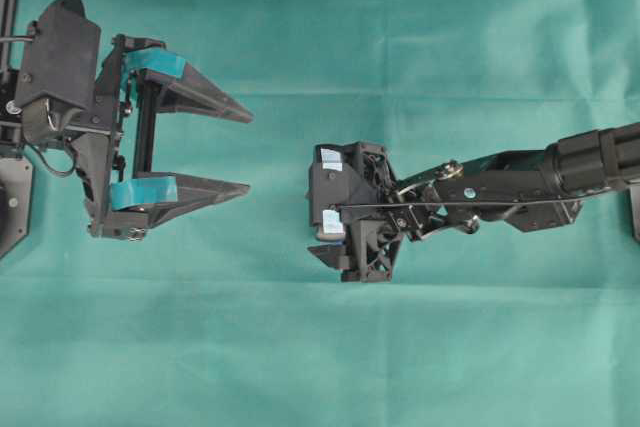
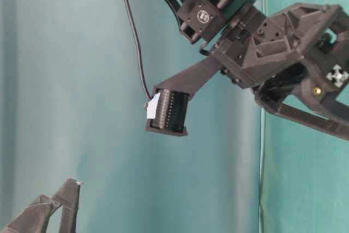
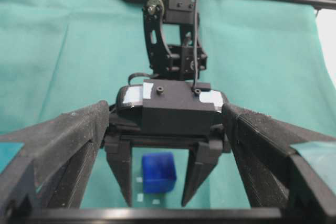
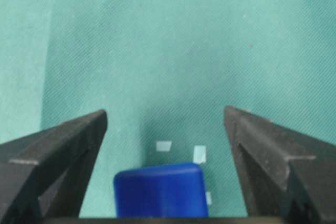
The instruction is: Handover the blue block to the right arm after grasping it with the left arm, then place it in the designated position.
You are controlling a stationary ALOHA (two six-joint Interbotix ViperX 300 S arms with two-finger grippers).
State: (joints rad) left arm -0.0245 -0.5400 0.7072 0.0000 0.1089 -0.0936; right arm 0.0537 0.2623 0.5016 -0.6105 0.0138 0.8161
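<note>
At nine o'clock the left gripper [image 1: 240, 152] stood spread wide, grasping nothing. Toward three o'clock, the right gripper [image 4: 165, 124] hung released, fingers apart around the blue block [image 4: 160, 190], which sat on the designated position [image 4: 181, 153].

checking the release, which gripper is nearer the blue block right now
Right. The right gripper stands open directly over the blue block, fingers clear either side. The left gripper hangs open well off to the side.
</note>
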